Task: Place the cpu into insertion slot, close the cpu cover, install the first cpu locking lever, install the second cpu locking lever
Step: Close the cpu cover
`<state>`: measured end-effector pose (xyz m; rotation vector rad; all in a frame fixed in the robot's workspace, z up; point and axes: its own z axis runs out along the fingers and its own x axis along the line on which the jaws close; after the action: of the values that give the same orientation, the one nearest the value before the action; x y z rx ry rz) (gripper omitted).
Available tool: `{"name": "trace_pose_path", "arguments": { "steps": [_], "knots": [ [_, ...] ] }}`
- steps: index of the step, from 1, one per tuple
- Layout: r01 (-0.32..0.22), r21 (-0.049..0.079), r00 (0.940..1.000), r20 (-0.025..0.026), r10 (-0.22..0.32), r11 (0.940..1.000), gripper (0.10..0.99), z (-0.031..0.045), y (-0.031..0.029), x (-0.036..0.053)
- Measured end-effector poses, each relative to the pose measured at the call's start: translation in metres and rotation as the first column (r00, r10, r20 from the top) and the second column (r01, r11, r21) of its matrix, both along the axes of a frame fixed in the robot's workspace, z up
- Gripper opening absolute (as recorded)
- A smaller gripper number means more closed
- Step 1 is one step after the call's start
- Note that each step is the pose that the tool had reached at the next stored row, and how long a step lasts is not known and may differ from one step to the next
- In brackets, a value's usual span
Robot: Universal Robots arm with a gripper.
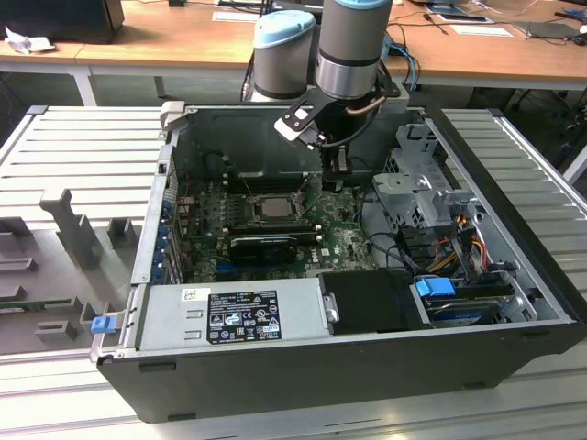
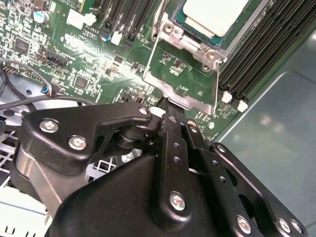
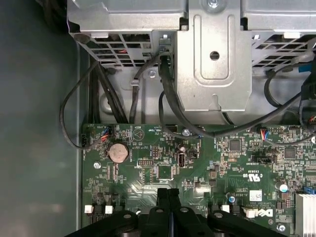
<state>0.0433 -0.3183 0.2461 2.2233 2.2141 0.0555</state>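
Silver-grey cpu (image 2: 213, 12) sits in the insertion slot (image 2: 170, 32), just beyond the gripper (image 2: 173, 116), whose fingers are pressed together against the near lip of the open cpu cover (image 2: 192, 100). Push that lip squarely so you don't skew the frame

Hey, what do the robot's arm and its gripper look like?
The arm is a grey tube with a light blue joint cap and a dark band near the wrist. A white-and-black block and a thin looped cable sit there. The gripper is black, with slim linkage fingers studded with silver screws.
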Motion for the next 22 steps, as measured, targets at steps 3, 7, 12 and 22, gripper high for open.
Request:
{"name": "trace_pose_path", "arguments": {
  "steps": [3,7,12,22],
  "knots": [
    [0.0,0.0,1.0,0.0,0.0,1.0,0.106,0.0,0.0,-0.0062],
    [0.0,0.0,1.0,0.0,0.0,1.0,0.106,0.0,0.0,-0.0114],
    [0.0,0.0,1.0,0.0,0.0,1.0,0.106,0.0,0.0,-0.0187],
    [0.0,0.0,1.0,0.0,0.0,1.0,0.106,0.0,0.0,-0.0342]
  ]
}}
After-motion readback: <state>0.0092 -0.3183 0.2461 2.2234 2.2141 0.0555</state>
